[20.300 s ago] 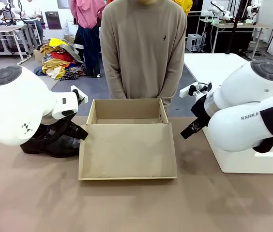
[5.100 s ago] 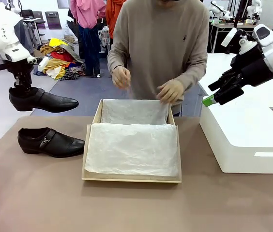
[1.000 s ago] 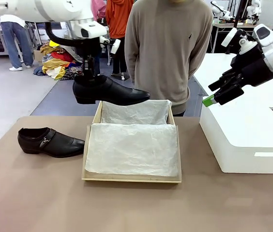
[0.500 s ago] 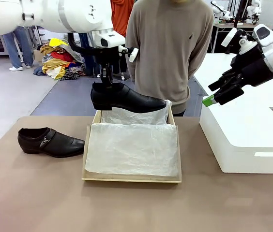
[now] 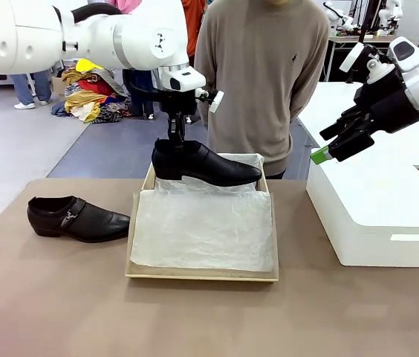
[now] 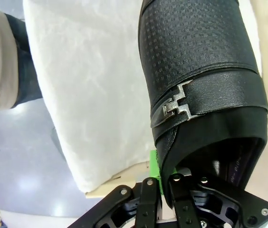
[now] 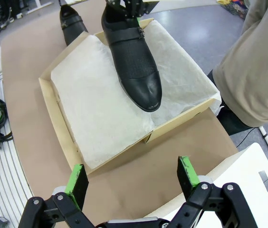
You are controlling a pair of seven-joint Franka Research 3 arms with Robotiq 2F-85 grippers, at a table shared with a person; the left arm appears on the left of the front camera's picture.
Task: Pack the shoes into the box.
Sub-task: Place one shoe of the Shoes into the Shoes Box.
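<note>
change: shoe (image 5: 203,163), pinched by our left gripper (image 5: 174,143), now hangs over the box (image 5: 202,274) | right gripper (image 7: 131,176) spread | we lower next

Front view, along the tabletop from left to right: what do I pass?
Black shoe lying on the table -> tan shoebox lined with tissue paper -> large white block. The second shoe, gripped by the left gripper, hangs over the shoebox, so it is left out.

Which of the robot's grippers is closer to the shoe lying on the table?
Left. The left gripper, shut on the other shoe, hangs over the box, which sits next to the lying shoe. The right gripper is open above the white block, beyond the box.
</note>
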